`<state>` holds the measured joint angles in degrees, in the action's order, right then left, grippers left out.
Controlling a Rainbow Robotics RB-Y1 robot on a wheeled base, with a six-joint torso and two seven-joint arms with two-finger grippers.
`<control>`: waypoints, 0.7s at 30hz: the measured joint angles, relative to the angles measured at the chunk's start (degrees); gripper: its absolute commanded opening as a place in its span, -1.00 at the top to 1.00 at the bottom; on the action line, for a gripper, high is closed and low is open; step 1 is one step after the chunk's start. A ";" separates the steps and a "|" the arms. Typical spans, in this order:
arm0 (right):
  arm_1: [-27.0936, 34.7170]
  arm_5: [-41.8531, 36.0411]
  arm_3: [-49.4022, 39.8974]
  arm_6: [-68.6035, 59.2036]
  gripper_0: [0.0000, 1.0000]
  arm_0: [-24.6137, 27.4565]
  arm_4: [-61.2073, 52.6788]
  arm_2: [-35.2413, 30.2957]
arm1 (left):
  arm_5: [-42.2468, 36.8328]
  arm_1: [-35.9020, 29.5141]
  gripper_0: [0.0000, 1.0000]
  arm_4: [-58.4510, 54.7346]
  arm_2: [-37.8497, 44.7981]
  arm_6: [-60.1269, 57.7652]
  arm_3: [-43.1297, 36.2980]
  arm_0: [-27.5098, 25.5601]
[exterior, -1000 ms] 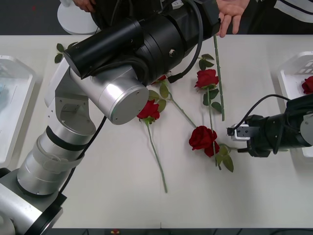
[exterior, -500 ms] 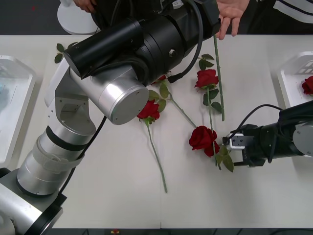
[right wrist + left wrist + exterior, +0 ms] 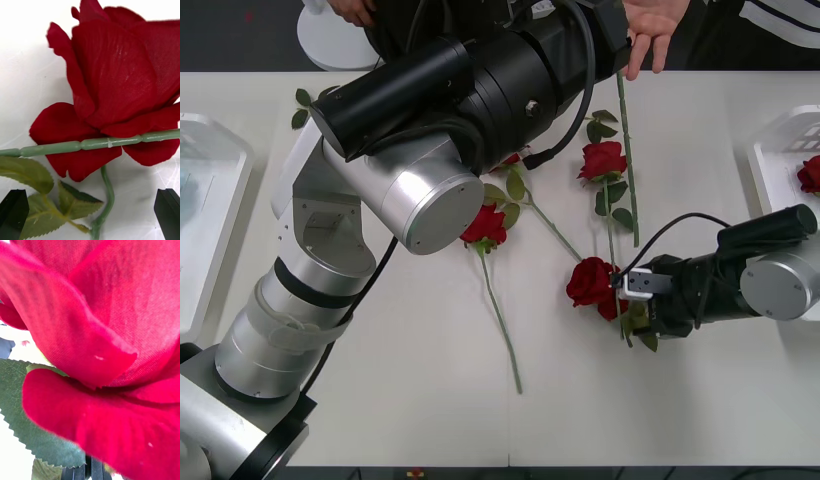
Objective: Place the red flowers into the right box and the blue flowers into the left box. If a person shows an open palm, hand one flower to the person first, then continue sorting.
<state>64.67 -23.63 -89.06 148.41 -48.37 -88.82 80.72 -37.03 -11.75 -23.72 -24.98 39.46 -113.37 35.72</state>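
My left gripper (image 3: 617, 55) is raised at the far edge of the table, shut on a red flower (image 3: 112, 333) whose long stem (image 3: 628, 160) hangs down over the table. A person's hand (image 3: 650, 30) is right beside that stem's top. My right gripper (image 3: 621, 291) is low over the table, open, its black fingers (image 3: 15, 213) on either side of a red flower (image 3: 112, 86) (image 3: 594, 283) lying there. A second stem (image 3: 93, 143) crosses that flower. The right box (image 3: 778, 150) holds one red flower (image 3: 810, 172). The left box (image 3: 205, 215) sits at the left edge.
Two more red flowers (image 3: 603, 158) (image 3: 485, 225) lie on the white table, stems pointing toward me. My left arm (image 3: 410, 130) covers the table's middle left. A white round base (image 3: 330, 40) stands at the far left, with a loose leaf sprig (image 3: 300, 105) near it.
My right gripper has slid left across the table until its open fingers reach the red flower. The left arm, its flower and the person's hand have stayed put.
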 measured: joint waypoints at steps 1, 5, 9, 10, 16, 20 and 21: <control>-0.43 0.01 0.45 0.00 -0.98 0.00 0.08 0.00 | 0.00 0.00 1.00 0.00 0.00 0.00 0.00 0.00; -1.76 0.02 1.86 -0.01 -0.89 0.02 0.33 0.00 | 0.00 0.00 1.00 0.00 0.00 0.00 0.00 0.00; -2.76 0.18 2.99 -0.02 -0.40 0.04 1.09 -0.03 | 0.00 0.00 1.00 0.00 0.00 0.00 0.00 0.00; -2.80 0.27 3.07 -0.02 -0.29 0.04 1.22 -0.06 | 0.00 0.00 1.00 0.00 0.00 0.00 0.00 0.00; -2.99 0.24 3.15 -0.30 -0.10 0.04 1.84 -0.06 | 0.00 0.00 1.00 0.00 0.00 0.00 0.00 0.00; -3.11 0.23 3.28 -0.59 -0.11 0.04 2.30 -0.04 | 0.00 0.00 1.00 0.00 0.00 0.00 0.00 0.00; -3.23 0.23 3.40 -0.61 -0.11 0.04 2.39 -0.03 | 0.00 0.00 1.00 0.00 0.00 0.00 0.00 0.00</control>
<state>61.44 -23.40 -85.66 147.80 -48.32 -86.43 80.69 -37.03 -11.75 -23.72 -24.98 39.46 -113.37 35.72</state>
